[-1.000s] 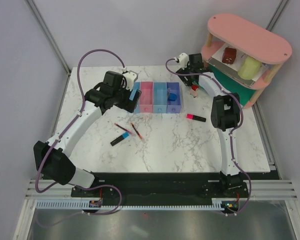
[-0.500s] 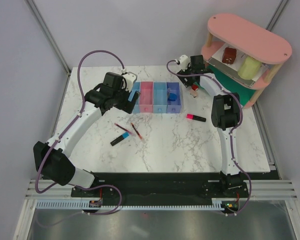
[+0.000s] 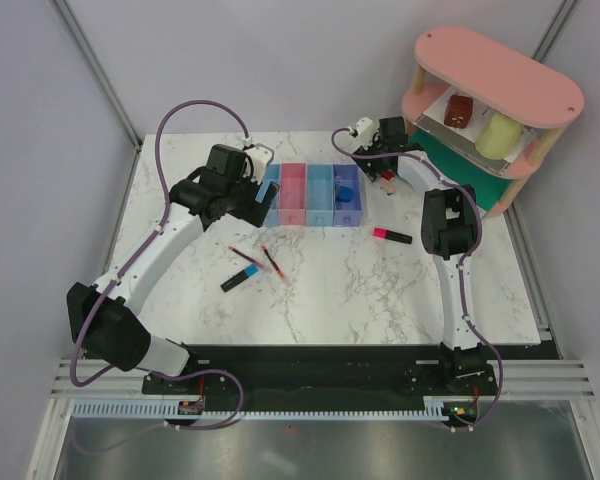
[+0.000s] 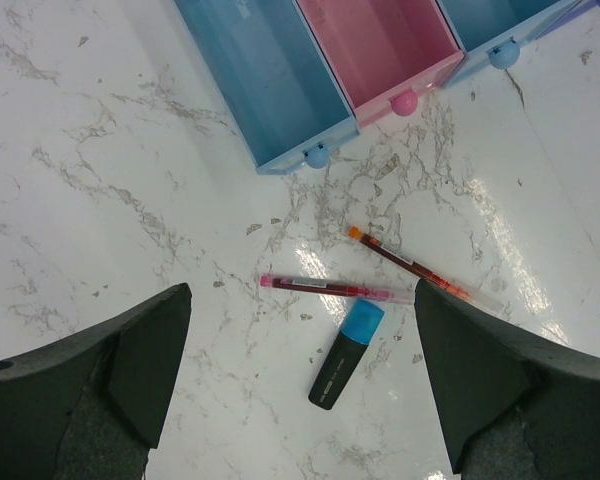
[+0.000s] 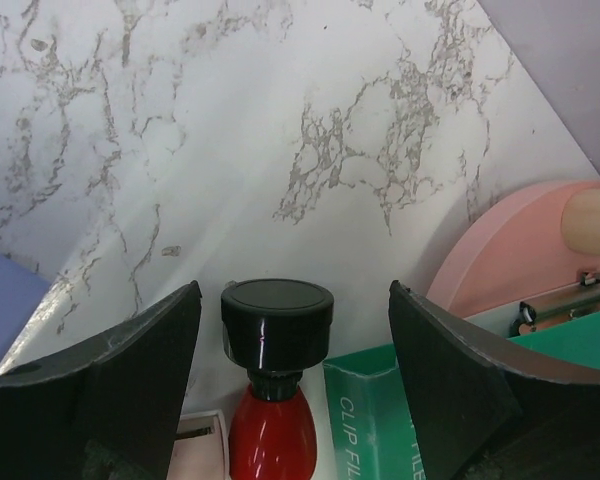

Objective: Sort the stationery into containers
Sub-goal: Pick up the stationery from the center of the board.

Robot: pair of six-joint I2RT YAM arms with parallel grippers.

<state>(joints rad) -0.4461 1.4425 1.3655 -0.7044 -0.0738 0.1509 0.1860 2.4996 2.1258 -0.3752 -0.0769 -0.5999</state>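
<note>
Four joined bins stand in a row: light blue (image 3: 271, 192), pink (image 3: 293, 193), light blue (image 3: 320, 195), darker blue (image 3: 348, 198) with a blue block inside. My left gripper (image 3: 252, 200) is open and empty (image 4: 300, 292), above a blue-ended black marker (image 4: 346, 353) and two red pens (image 4: 335, 288) (image 4: 410, 262). These lie on the table in the top view too (image 3: 240, 278). My right gripper (image 3: 385, 172) is open (image 5: 293, 290), its fingers either side of a red item with a black cap (image 5: 277, 320). A pink-ended marker (image 3: 391, 236) lies to the right.
A pink oval two-tier shelf (image 3: 495, 75) at the back right holds a brown block (image 3: 458, 110) and a pale green cylinder (image 3: 498, 135). A green box (image 5: 370, 420) and a pinkish block (image 5: 205, 445) flank the red item. Grey walls enclose the table.
My right gripper has shifted slightly down and left over the red item with the black cap. The left arm has hardly moved. Nothing was picked up or dropped.
</note>
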